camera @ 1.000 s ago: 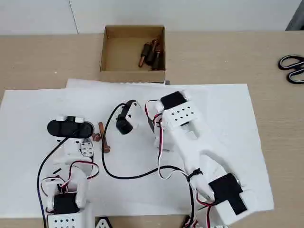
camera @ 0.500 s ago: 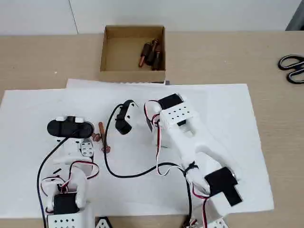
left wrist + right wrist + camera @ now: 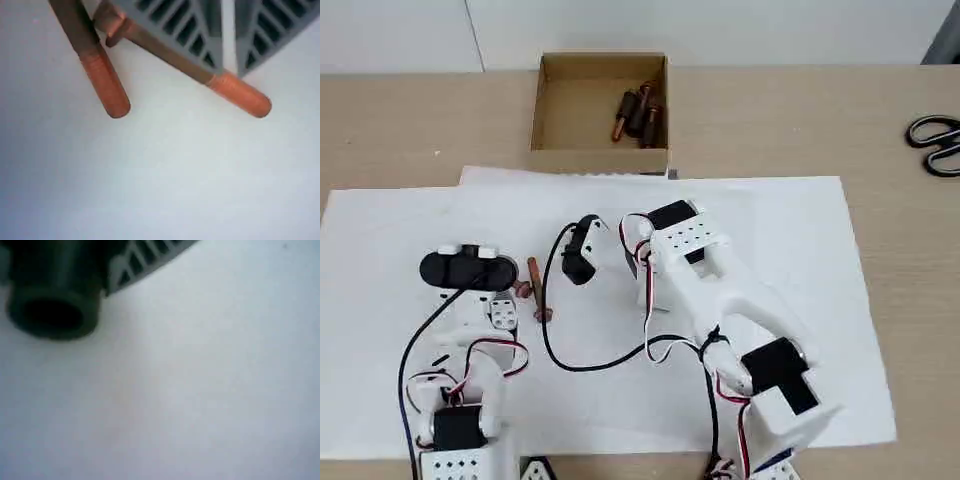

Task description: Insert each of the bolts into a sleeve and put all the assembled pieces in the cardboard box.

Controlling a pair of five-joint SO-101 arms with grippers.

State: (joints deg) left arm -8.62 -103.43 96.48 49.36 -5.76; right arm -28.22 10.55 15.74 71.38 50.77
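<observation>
In the left wrist view, two copper bolts lie in a V on the white paper. My left gripper [image 3: 227, 70] is just above the shank of one bolt [image 3: 240, 92], whose orange end sticks out past the grey fingers. The other bolt [image 3: 102, 85] lies loose beside it. From above, both bolts [image 3: 534, 285] lie just to the right of the left gripper. My right gripper [image 3: 95, 275] is shut on a black sleeve [image 3: 52, 310], with the sleeve's open bore facing the camera just above the paper. At the back stands the cardboard box [image 3: 600, 160], with several assembled pieces [image 3: 638, 110] in its right part.
A large white paper sheet [image 3: 780, 230] covers the table in front of the box. The right arm's black cable [image 3: 570, 365] loops across it between the arms. Scissors [image 3: 935, 145] lie at the far right edge.
The right arm has pulled back and swung a little to the left, toward the left arm and the bolts. The left arm and both bolts have stayed put.
</observation>
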